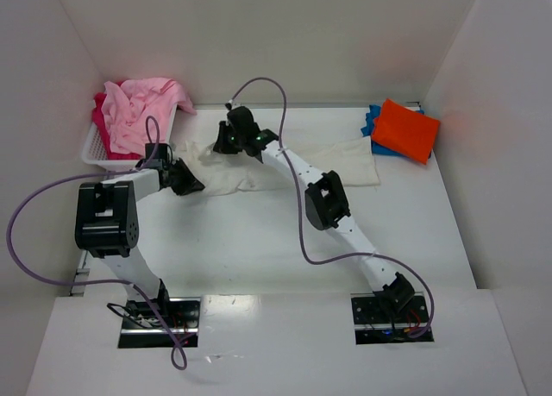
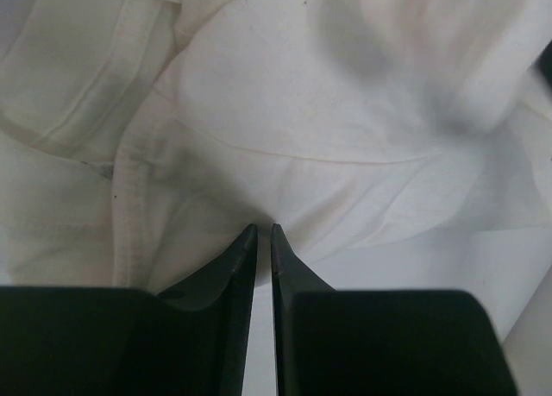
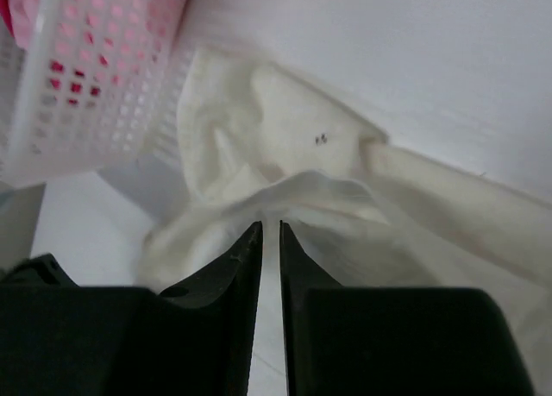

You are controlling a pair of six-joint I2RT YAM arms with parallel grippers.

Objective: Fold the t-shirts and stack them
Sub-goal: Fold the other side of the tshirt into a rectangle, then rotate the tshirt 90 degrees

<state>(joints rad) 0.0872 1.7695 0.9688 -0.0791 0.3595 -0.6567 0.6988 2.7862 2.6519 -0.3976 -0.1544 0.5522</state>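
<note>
Your left gripper [image 2: 266, 230] and right gripper [image 3: 270, 225] show narrow-slit black wedge jaws meeting the rumpled cream-white t-shirt [image 2: 345, 111] at 12 o'clock; whether either pinches, you cannot tell

left arm [image 1: 105, 219] bent | left hand [image 2: 265, 230]: jaws a slit apart | right arm [image 1: 328, 202] stretched forward-left | right hand [image 3: 270, 225]: likewise

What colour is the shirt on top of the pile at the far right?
Orange shirt over a blue shirt; clearest in the top external view.
</note>
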